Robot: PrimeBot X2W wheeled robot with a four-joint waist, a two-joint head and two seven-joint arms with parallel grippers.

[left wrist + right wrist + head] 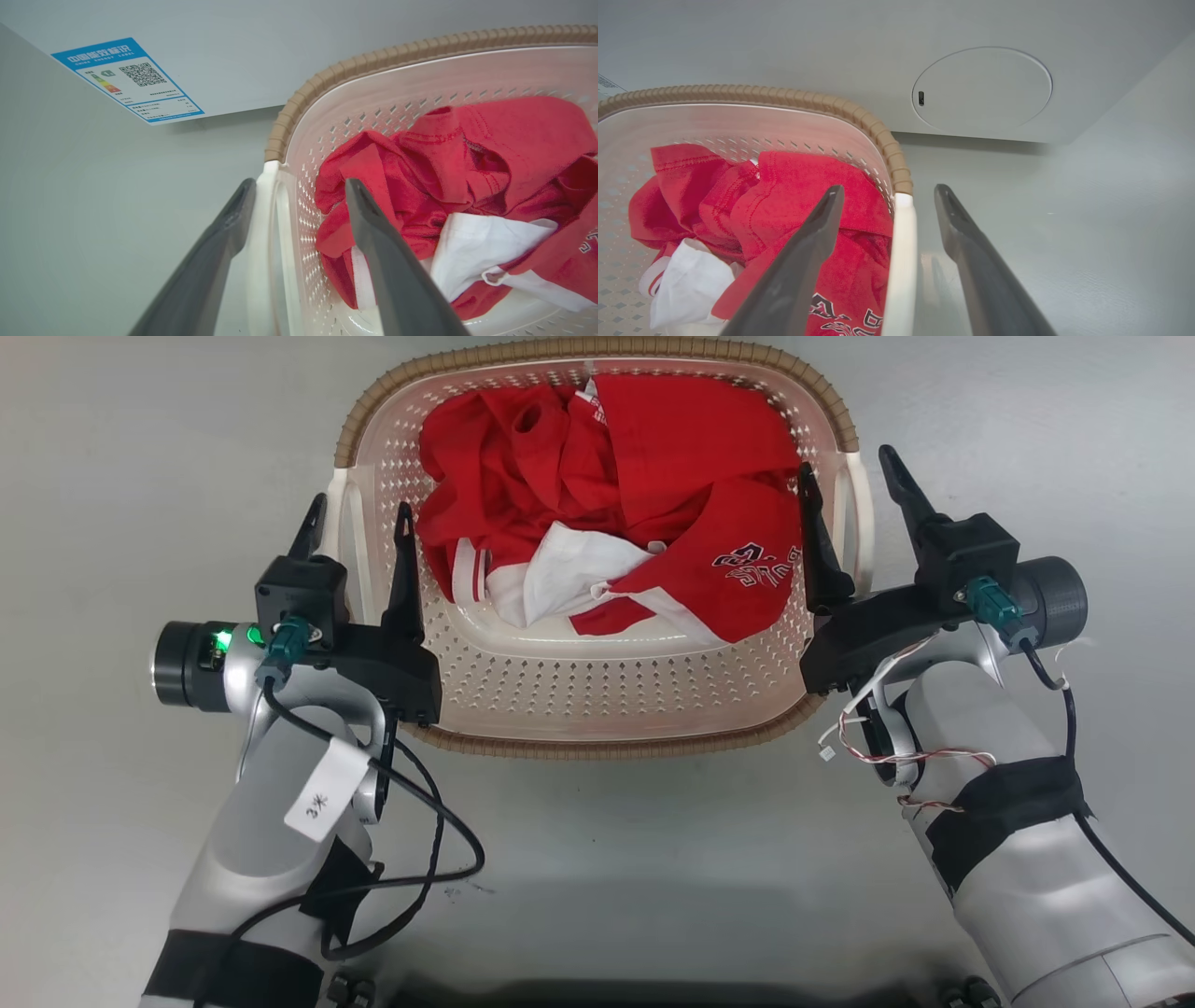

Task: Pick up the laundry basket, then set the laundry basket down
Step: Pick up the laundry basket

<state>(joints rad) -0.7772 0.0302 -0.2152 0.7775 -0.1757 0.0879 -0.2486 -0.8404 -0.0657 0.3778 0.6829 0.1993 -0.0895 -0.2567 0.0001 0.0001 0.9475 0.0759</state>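
The laundry basket (607, 686) stands upright over the grey floor (597, 859); we cannot tell whether its base touches it. Crumpled red clothes (653, 448) and a white garment (569, 574) lie inside the basket.

At the basket's left side, the left gripper (360, 515) is spread wide over the white left handle (350, 546), one finger inside the perforated wall and one outside. It clamps nothing, though we cannot tell whether the outer finger touches the handle.

At the basket's right side, the right gripper (846, 467) is equally wide apart over the right handle (857, 523), gaps showing on both sides.

Beyond the basket's far rim we see a pale panel with a blue-edged label (128, 79) and a round hatch (983, 88).
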